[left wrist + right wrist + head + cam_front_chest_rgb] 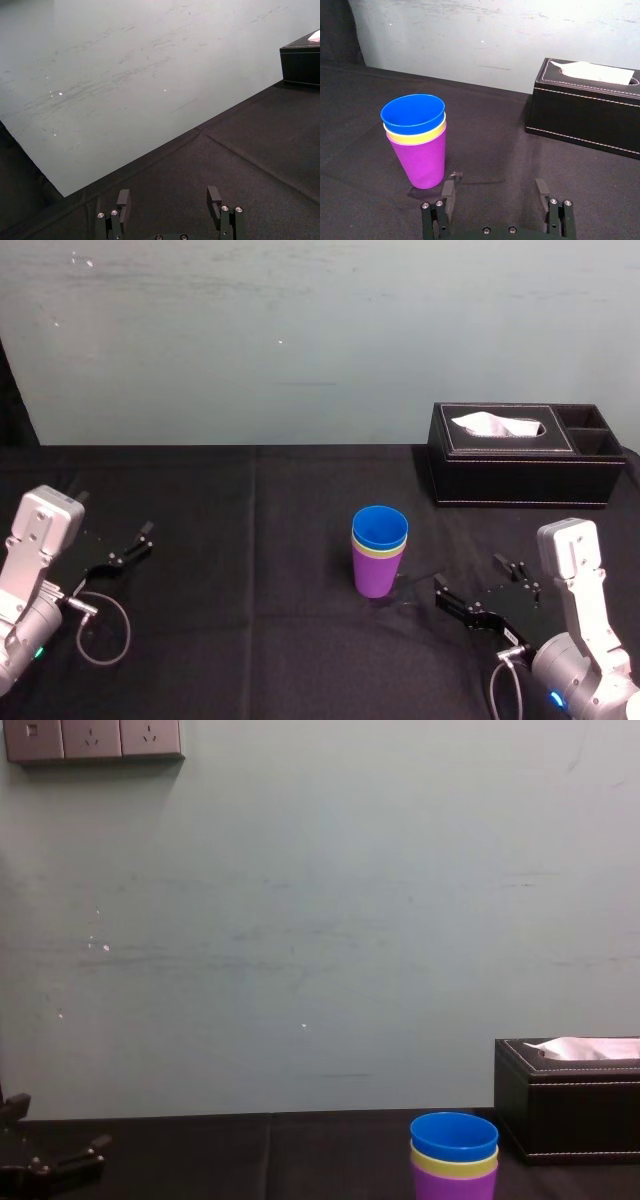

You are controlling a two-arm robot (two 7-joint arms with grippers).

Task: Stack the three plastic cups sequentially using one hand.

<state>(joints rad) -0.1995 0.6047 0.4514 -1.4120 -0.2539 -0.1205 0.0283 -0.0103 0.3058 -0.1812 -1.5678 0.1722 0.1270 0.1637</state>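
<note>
Right end effector: the right end effector (495,192) is released, jaws spread wide and holding nothing, low over the counter just right of the stack and nearer the robot.
Left end effector: the left end effector (169,200) is also spread and empty, parked at the far left, well apart from the cups.
Stack: the purple tapered plastic cup (420,160) stands upright at mid-counter; the yellow-green plastic cup (405,136) is nested in it and the blue plastic cup (412,112) on top (rims look stepped).
Progress: all three look nested, so the stacking seems done; what remains is clearing away.
Doing it well: I would draw the right arm back toward the near right, jaws wide, since light cups tip at a brush.
Neighbour: a black leather-look tissue box (520,480) sits far right, apart from the stack.
Surface: the counter (250,540) wears a black cloth with faint creases.
Room: a scuffed pale grey-green wall (300,340) rises behind, with a socket strip (90,738) high up.
</note>
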